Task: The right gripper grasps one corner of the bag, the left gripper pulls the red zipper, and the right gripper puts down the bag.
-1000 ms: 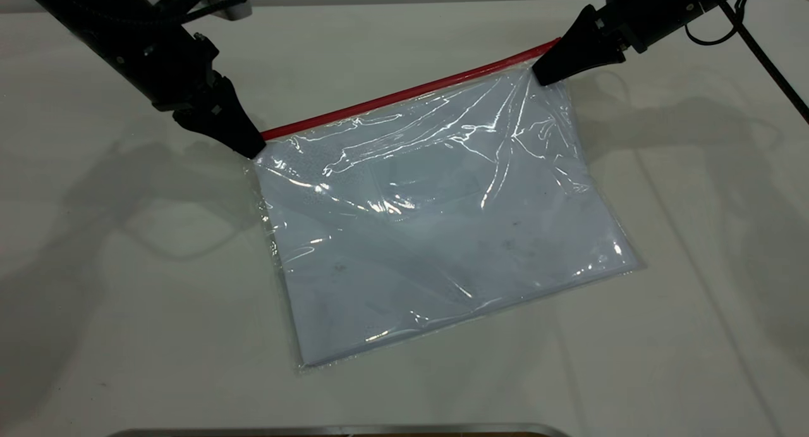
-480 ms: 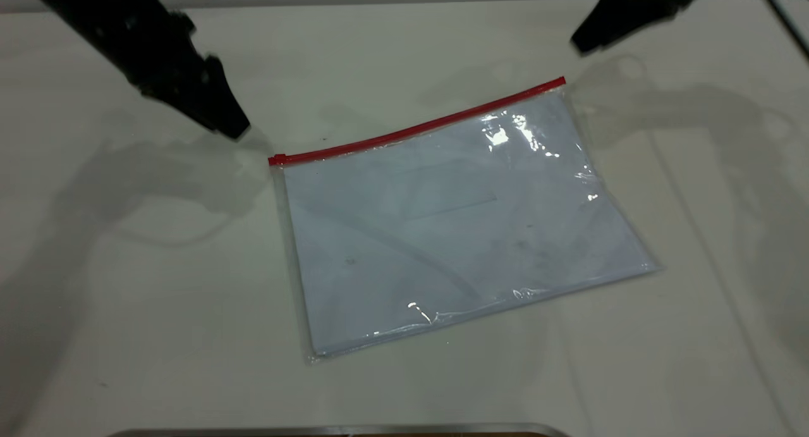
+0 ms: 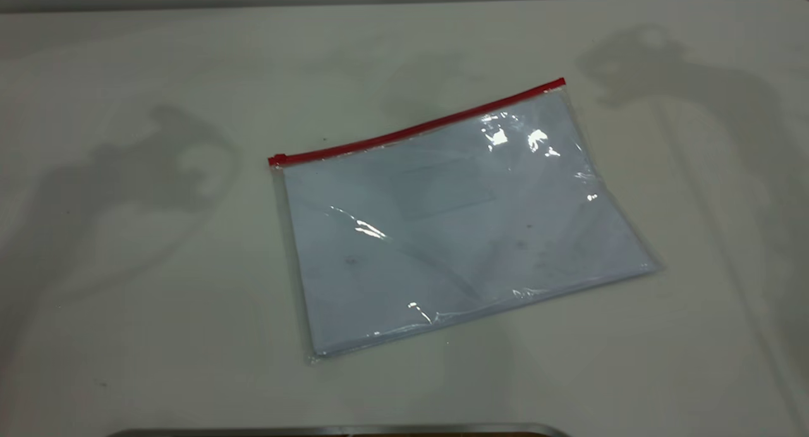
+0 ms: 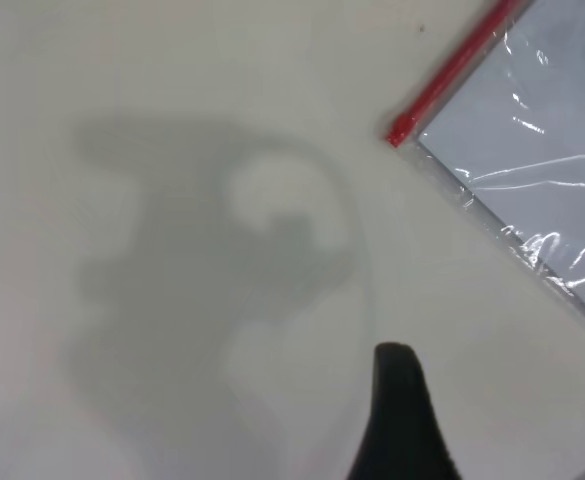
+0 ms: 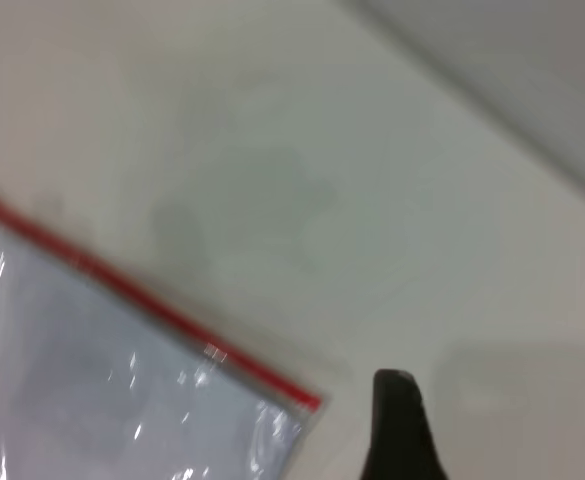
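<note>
In the exterior view, we see the bag [image 3: 455, 228] lying flat mid-table, its red zipper [image 3: 417, 130] running from nine o'clock up toward one o'clock. A second ago both grippers clamped its two red-tipped corners; now both have left this view, only their shadows remaining, so we judge the task essentially finished.

In the left wrist view, the left gripper [image 4: 402, 420] hangs over bare table, the slider end [image 4: 400, 132] at its twelve o'clock, well apart. Whether it is spread or closed, we cannot tell.

In the right wrist view, the right gripper [image 5: 400, 425] hovers well clear of the released corner [image 5: 307, 400], holding nothing; its spread is likewise unclear.
</note>
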